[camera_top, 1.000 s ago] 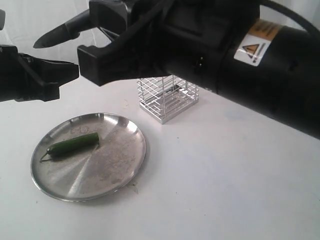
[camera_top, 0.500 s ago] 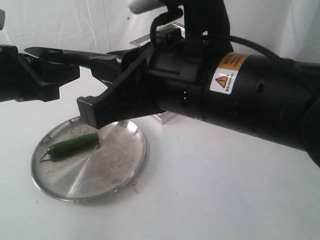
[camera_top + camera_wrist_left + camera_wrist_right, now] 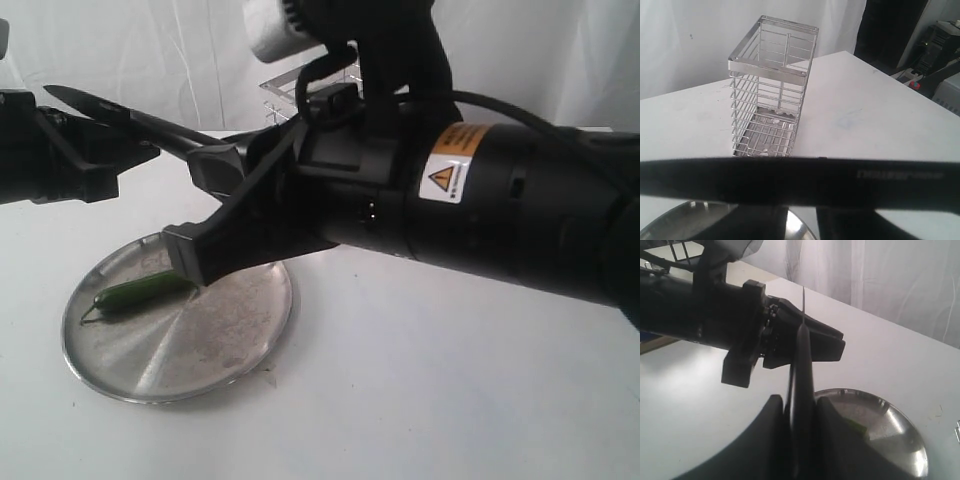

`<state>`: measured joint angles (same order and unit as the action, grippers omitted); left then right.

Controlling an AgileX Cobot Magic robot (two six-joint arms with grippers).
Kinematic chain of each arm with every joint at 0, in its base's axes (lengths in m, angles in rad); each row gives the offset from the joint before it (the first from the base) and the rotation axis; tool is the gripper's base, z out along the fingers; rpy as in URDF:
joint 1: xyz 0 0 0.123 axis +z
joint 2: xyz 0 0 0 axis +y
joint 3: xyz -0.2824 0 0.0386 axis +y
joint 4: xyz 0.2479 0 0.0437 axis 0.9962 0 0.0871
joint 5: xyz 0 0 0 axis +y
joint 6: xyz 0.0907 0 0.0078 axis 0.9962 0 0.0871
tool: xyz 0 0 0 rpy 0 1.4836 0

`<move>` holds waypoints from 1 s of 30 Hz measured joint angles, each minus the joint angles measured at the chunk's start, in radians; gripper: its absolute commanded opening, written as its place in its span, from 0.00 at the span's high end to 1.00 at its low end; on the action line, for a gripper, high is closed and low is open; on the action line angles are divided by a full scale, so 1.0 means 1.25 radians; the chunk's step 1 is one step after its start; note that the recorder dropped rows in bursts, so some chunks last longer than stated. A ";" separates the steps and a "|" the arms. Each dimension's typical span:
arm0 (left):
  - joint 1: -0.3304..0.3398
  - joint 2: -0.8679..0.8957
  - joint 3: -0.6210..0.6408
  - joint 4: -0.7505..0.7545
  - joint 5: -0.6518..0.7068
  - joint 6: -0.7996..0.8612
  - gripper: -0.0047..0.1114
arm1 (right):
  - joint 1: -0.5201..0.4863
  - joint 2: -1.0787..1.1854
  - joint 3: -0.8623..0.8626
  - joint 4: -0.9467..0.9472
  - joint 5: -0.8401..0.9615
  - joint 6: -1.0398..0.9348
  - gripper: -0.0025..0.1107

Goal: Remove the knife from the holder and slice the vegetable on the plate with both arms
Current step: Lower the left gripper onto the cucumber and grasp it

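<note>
Right pincer (image 3: 801, 415) lowered, clamping knife (image 3: 110, 108), blocking holder (image 3: 767, 66), left pincer (image 3: 140, 150) state unclear, vegetable (image 3: 130, 294) on plate (image 3: 220, 330)

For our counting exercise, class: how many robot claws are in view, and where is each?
2. The left claw is at the exterior view's left edge, raised off the table; the right claw is mid-frame above the plate, gripping the knife. None seems hidden.

Black knife (image 3: 110, 108), dark-green vegetable (image 3: 130, 295), shiny silver plate (image 3: 220, 340), silver wire-grid holder (image 3: 765, 66), white table (image 3: 420, 400)
</note>
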<state>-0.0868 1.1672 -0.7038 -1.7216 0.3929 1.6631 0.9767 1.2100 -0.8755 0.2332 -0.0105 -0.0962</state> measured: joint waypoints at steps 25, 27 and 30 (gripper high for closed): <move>0.000 0.000 0.000 0.004 -0.015 -0.008 0.74 | 0.000 0.065 -0.003 0.021 -0.042 0.034 0.98; 0.000 0.000 0.000 0.057 -0.015 -0.037 0.74 | -0.022 0.065 -0.003 0.047 -0.040 0.036 0.98; 0.000 0.000 0.000 0.180 -0.032 -0.126 0.74 | -0.063 0.065 -0.003 0.081 0.008 0.039 0.98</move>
<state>-0.0868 1.1672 -0.7038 -1.4973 0.3530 1.5062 0.8979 1.2909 -0.8790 0.3342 0.0000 -0.0480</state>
